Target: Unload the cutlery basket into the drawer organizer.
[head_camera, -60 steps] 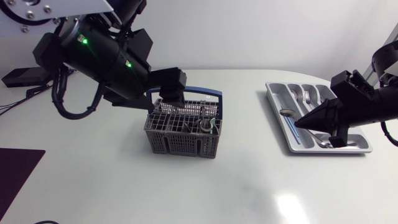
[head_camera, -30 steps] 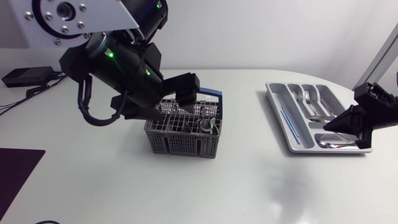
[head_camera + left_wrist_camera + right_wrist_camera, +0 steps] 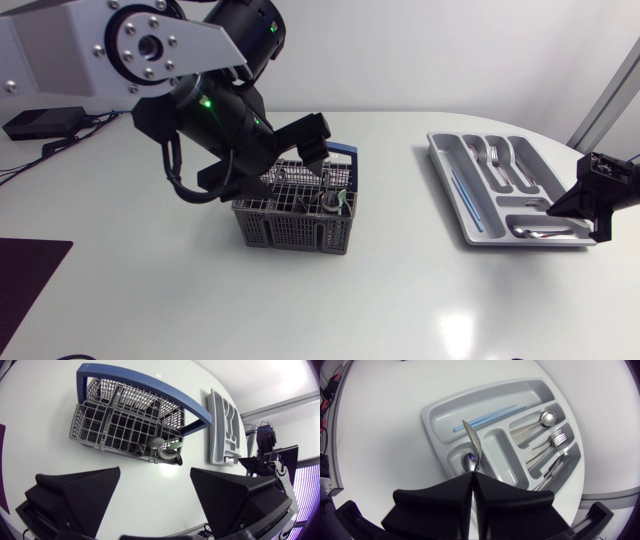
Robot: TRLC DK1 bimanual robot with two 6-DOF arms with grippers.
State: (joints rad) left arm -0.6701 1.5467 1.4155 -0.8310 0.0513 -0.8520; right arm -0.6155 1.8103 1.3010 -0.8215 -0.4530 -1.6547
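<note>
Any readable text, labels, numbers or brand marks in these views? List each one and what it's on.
No text is readable in any view.
Cutlery basket: there is a small pale mark on its blue handle, too small to read.
Drawer organizer: no print is visible.
Piece of cutlery in the right gripper: no marking is visible.

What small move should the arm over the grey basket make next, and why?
Probably lower the left gripper toward the corner compartment of the basket. It stands open and empty, and the cutlery left there is not yet grasped. The right gripper is busy, shut on a knife at the organizer.
</note>
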